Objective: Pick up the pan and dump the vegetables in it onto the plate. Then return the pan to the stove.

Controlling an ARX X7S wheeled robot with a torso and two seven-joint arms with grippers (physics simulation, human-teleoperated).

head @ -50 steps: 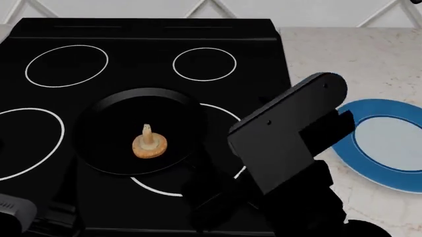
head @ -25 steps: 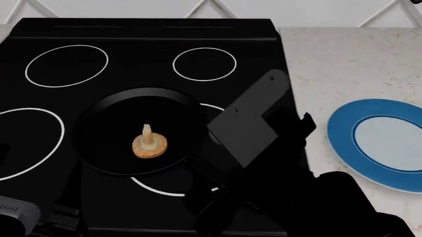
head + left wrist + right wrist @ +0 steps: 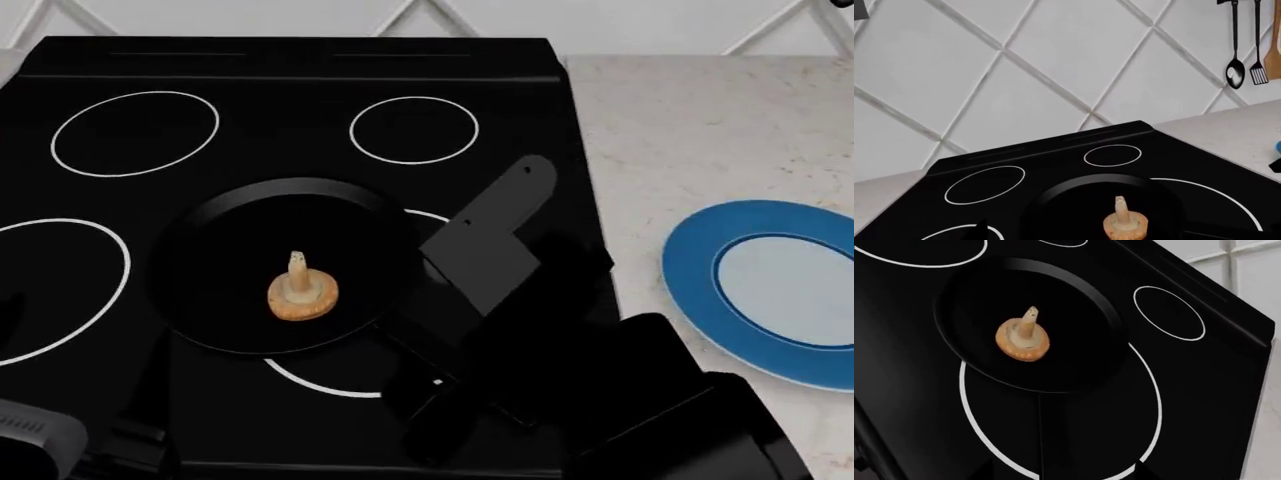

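Pan (image 3: pixel 274 265) at centre left of head view, flat on stove (image 3: pixel 307 120), mushroom (image 3: pixel 302 290) loose inside, cap down. Rigid, likely slippery; best taken on handle (image 3: pixel 1054 435), kept level. Right hand (image 3: pixel 461 395) over handle, opening impossible to tell. Plate (image 3: pixel 774 290) at right on table (image 3: pixel 694 120)

Mushroom (image 3: pixel 1125 226) cap-down in black pan (image 3: pixel 1074 200) on stove (image 3: pixel 1041 160), handle perhaps cropped

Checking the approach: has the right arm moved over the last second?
Yes. The right arm swung left, off the plate, toward the pan handle.
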